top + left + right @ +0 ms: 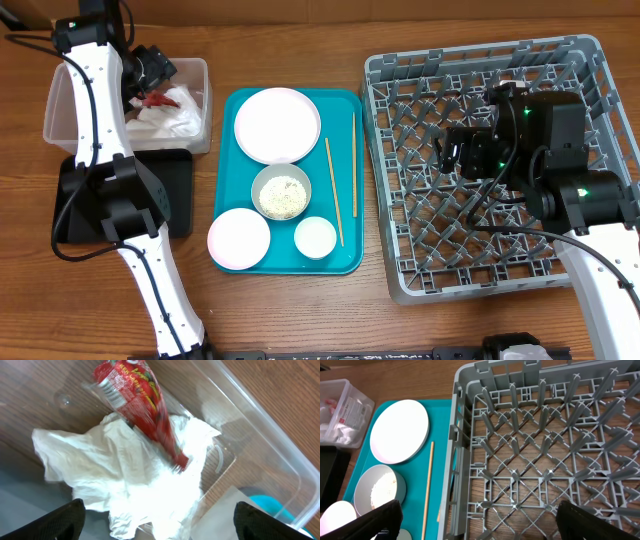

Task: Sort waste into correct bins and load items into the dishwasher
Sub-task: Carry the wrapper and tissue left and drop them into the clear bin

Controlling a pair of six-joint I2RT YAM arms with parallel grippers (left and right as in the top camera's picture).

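Observation:
The red snack wrapper point(140, 405) and the crumpled white napkin point(125, 475) lie in the clear tub point(260, 425). My left gripper point(160, 522) is open and empty just above them; overhead it point(150, 72) hangs over the tub point(195, 70). The black tray point(175, 190) lies in front of the tub. The white plate point(277, 125), a bowl of rice point(281, 192), the pink plate point(239, 238), the white cup point(315, 237) and the chopsticks point(333, 190) sit on the teal tray. My right gripper point(480, 520) is open and empty over the grey rack point(545, 450).
The teal tray point(345, 255) lies between the bins and the rack point(400, 270). My left arm crosses over the black tray. The rack holds no dishes. The right wrist view also shows the white plate point(399, 431) and the rice bowl point(380, 490).

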